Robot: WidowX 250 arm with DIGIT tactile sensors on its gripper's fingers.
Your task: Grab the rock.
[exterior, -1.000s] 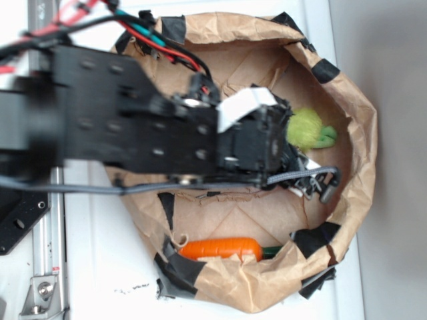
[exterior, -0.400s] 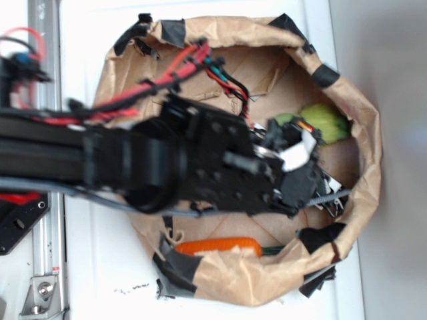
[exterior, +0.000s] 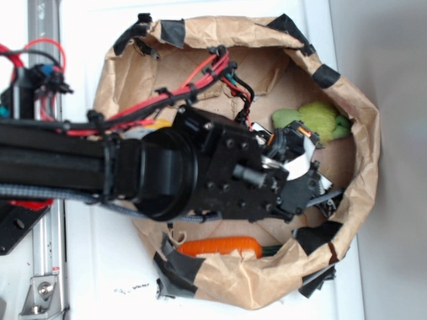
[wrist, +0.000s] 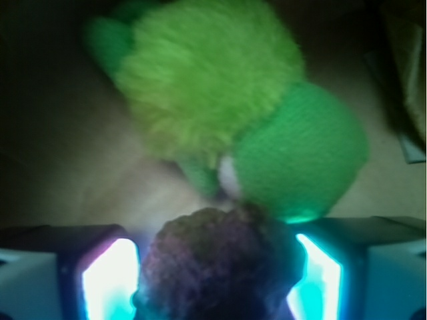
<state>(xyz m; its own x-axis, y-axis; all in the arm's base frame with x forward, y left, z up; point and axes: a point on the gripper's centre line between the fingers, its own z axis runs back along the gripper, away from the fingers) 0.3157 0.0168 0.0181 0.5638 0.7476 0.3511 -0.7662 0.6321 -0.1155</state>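
Observation:
In the wrist view the rock (wrist: 215,257), a dark rough mottled lump, sits between the two lit pads (wrist: 107,280) of my gripper (wrist: 217,273) and nearly fills the gap. The jaws stand open on either side of it. Just beyond the rock, and touching it in the picture, lies the fuzzy green plush toy (wrist: 220,107). Seen from outside, my gripper (exterior: 320,190) reaches down into the brown paper bag (exterior: 363,133) at its right side, beside the plush toy (exterior: 313,120). The arm and gripper hide the rock there.
An orange carrot (exterior: 220,248) lies against the bag's near wall. A bit of something yellow (exterior: 155,124) shows behind the arm. The bag's crumpled, black-taped walls ring the gripper closely on the right. A metal rail (exterior: 43,267) runs along the left.
The arm has dropped lower into the bag and shifted right, with the gripper coming down beside the plush toy. The toy has shifted a little to the right, and the carrot has not moved.

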